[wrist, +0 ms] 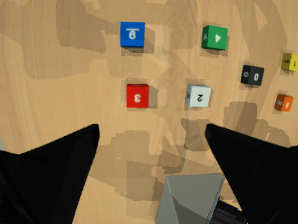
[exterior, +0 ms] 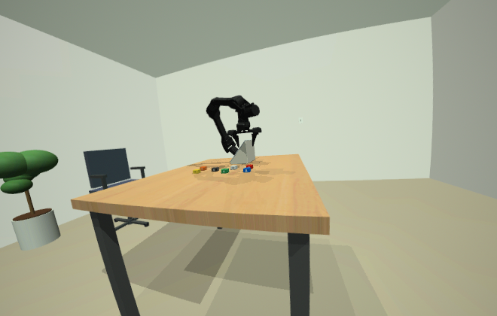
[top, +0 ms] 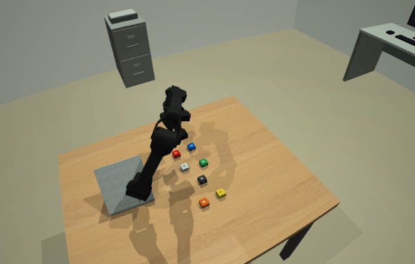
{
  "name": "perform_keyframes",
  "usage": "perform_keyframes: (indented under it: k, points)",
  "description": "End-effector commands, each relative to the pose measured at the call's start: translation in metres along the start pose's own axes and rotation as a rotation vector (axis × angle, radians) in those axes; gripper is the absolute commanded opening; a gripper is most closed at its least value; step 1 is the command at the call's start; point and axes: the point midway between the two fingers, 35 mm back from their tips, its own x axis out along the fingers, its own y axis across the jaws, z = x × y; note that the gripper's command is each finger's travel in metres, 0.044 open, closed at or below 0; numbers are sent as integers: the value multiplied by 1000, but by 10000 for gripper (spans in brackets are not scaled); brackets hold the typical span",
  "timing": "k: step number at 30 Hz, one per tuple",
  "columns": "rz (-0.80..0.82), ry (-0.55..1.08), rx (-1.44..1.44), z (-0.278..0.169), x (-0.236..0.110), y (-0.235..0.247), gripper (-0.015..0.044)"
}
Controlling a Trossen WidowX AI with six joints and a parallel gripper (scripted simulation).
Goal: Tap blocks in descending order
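My gripper (exterior: 245, 145) (wrist: 154, 130) is open and empty, high above the table. In the wrist view the red block (wrist: 137, 96) (top: 176, 153) shows 3, just beyond the fingertips. The white block (wrist: 199, 96) (top: 184, 166) shows 2. The blue block (wrist: 132, 35) (top: 191, 146) shows an underlined 6 or 9; I cannot tell which. The green block (wrist: 214, 38) (top: 203, 162) shows 4, the black block (wrist: 252, 75) (top: 202, 179) 0, and the yellow block (wrist: 290, 62) (top: 221, 192) 1. The orange block (wrist: 283, 103) (top: 204, 202) has a digit too small to read.
A grey wedge (top: 110, 183) (exterior: 248, 150) (wrist: 192, 192) stands beside the arm's base on the wooden table (top: 268, 183) (exterior: 203, 195). The arm's shadow falls across the blocks' area. A filing cabinet, a desk, a chair and a plant stand away from the table.
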Motion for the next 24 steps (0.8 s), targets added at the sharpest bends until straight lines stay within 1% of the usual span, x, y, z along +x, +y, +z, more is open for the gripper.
perform_keyframes:
  k: [1, 12, 14, 20, 24]
  points:
    - [4, 2, 6, 0, 0, 2, 400]
    - [4, 2, 6, 2, 0, 3, 400]
    - [5, 1, 7, 14, -1, 5, 400]
    - [4, -1, 9, 71, -1, 12, 400]
    - [4, -1, 10, 77, 0, 12, 400]
